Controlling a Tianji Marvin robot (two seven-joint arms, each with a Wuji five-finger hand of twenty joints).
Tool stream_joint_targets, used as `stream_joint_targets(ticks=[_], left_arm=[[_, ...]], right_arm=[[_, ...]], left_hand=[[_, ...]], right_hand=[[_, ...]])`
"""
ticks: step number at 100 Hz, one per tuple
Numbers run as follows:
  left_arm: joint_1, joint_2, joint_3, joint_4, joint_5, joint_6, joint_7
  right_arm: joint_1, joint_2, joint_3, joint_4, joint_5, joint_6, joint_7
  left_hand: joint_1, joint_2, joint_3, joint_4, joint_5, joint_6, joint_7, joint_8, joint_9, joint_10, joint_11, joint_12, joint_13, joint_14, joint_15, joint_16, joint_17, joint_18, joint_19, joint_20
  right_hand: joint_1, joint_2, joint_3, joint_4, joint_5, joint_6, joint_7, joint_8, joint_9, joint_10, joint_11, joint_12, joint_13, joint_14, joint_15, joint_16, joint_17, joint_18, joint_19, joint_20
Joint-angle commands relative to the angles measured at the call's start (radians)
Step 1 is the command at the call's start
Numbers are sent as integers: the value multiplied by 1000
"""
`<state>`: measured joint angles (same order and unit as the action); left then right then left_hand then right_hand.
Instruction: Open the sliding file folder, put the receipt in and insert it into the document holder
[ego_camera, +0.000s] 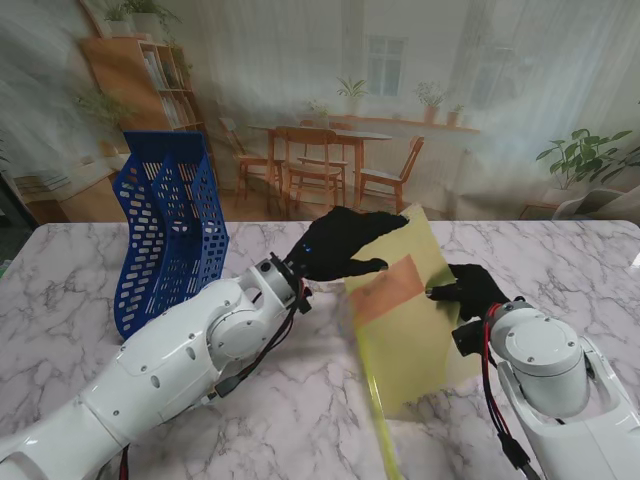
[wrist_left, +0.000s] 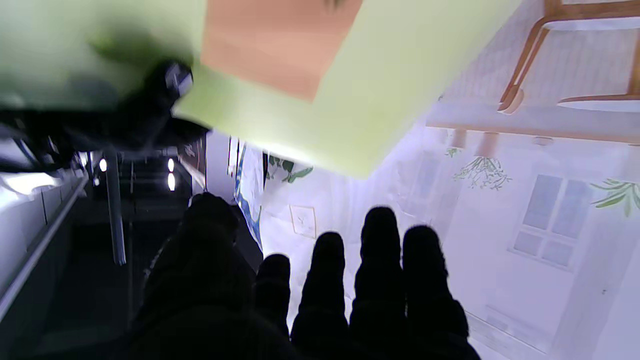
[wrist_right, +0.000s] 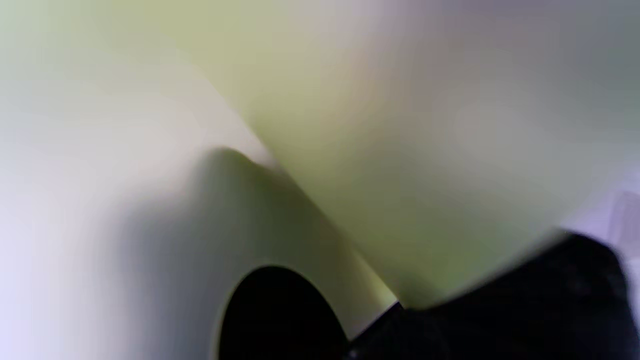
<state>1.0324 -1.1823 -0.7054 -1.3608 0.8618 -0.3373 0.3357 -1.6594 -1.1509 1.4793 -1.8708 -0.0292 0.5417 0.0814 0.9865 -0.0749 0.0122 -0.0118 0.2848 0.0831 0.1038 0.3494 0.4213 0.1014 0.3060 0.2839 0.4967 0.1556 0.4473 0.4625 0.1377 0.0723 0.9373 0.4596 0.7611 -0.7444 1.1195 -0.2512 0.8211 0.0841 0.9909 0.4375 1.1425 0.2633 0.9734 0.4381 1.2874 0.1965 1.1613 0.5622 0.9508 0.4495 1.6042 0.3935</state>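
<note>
A translucent yellow-green sliding file folder (ego_camera: 415, 335) is lifted off the marble table (ego_camera: 90, 300) and stands tilted on edge. An orange receipt (ego_camera: 388, 288) shows through its upper part. My right hand (ego_camera: 470, 288) is shut on the folder's right edge; its wrist view shows the folder (wrist_right: 400, 125) blurred and very close, with black fingers (wrist_right: 525, 310) against it. My left hand (ego_camera: 340, 248) hovers by the folder's upper left corner. In its wrist view the fingers (wrist_left: 380, 280) are straight and spread, holding nothing, with the folder (wrist_left: 390, 80) and receipt (wrist_left: 280, 45) beyond them.
A blue mesh document holder (ego_camera: 165, 235) stands upright at the table's far left, behind my left forearm. A printed backdrop of a room rises behind the table's far edge.
</note>
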Motion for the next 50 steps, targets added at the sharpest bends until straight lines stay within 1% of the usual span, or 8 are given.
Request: stream_joint_targets(ticks=[1, 4, 9, 16, 27, 39, 45, 50], left_arm=[[10, 36, -13, 1, 35, 4, -41], [19, 43, -28, -8, 33, 2, -64], [34, 49, -50, -15, 29, 0, -90], [58, 58, -82, -29, 18, 7, -130], [94, 74, -126, -50, 9, 38, -204], [123, 83, -156, -53, -65, 62, -307], [131, 87, -165, -52, -101, 74, -351], [135, 92, -172, -55, -141, 80, -404]], right_arm=[[-5, -11, 4, -14, 3, -19, -13], [-6, -13, 5, -15, 3, -30, -24], [-8, -17, 5, -18, 3, -49, -41], [-14, -15, 12, -24, 4, -77, -38], [-25, -16, 22, -42, 5, -106, -46], [-37, -18, 38, -68, 19, -127, -54], [-44, -17, 47, -81, 22, -135, -51], [-49, -17, 52, -91, 25, -141, -52]], left_hand=[[-10, 42, -22, 11, 66, -4, 66, 48, 78, 19, 28, 30, 76, 38, 69, 64, 61, 27, 113, 59], [-9, 44, -23, 11, 98, -4, 96, 70, 118, 23, 40, 45, 106, 49, 90, 90, 95, 38, 159, 79], [-8, 44, -24, 10, 160, 7, 157, 104, 186, 27, 70, 74, 153, 64, 140, 135, 162, 38, 257, 118], [5, 25, -20, 6, 316, 36, 283, 195, 331, 45, 121, 110, 244, 99, 210, 178, 261, 53, 382, 161], [-12, 46, -25, 1, 438, 52, 380, 186, 472, 56, 196, 179, 353, 130, 333, 247, 405, 40, 550, 190], [-57, 93, -36, -1, 490, 86, 415, 145, 532, 85, 189, 182, 427, 169, 404, 270, 514, 39, 664, 179], [-90, 128, -40, -7, 510, 110, 419, 133, 534, 99, 162, 164, 427, 189, 397, 261, 526, 47, 682, 166], [-127, 170, -46, -15, 520, 119, 418, 127, 522, 109, 127, 142, 402, 211, 352, 235, 492, 80, 655, 153]], right_hand=[[66, 14, 75, -1, 62, -193, 109, 52, 54, -11, 48, 19, 21, -44, 79, 16, 28, 6, 59, -9], [66, 17, 72, -1, 62, -197, 106, 57, 54, -13, 39, 30, 22, -50, 66, 11, 29, 3, 59, -9], [65, 19, 70, -1, 62, -200, 105, 60, 54, -16, 36, 36, 22, -54, 64, 11, 28, 2, 58, -10], [64, 23, 66, -1, 59, -208, 103, 63, 52, -25, 28, 43, 21, -55, 60, 11, 24, -5, 53, -12], [66, 25, 65, 0, 58, -209, 103, 65, 52, -26, 23, 48, 21, -54, 57, 11, 23, -7, 51, -13], [66, 27, 64, 0, 58, -211, 103, 66, 53, -26, 20, 53, 22, -55, 55, 11, 23, -8, 50, -14], [65, 28, 62, 0, 58, -212, 103, 67, 53, -26, 18, 54, 21, -55, 55, 12, 23, -8, 50, -14], [66, 28, 63, 0, 58, -214, 103, 67, 53, -26, 18, 55, 21, -55, 55, 12, 23, -8, 50, -14]])
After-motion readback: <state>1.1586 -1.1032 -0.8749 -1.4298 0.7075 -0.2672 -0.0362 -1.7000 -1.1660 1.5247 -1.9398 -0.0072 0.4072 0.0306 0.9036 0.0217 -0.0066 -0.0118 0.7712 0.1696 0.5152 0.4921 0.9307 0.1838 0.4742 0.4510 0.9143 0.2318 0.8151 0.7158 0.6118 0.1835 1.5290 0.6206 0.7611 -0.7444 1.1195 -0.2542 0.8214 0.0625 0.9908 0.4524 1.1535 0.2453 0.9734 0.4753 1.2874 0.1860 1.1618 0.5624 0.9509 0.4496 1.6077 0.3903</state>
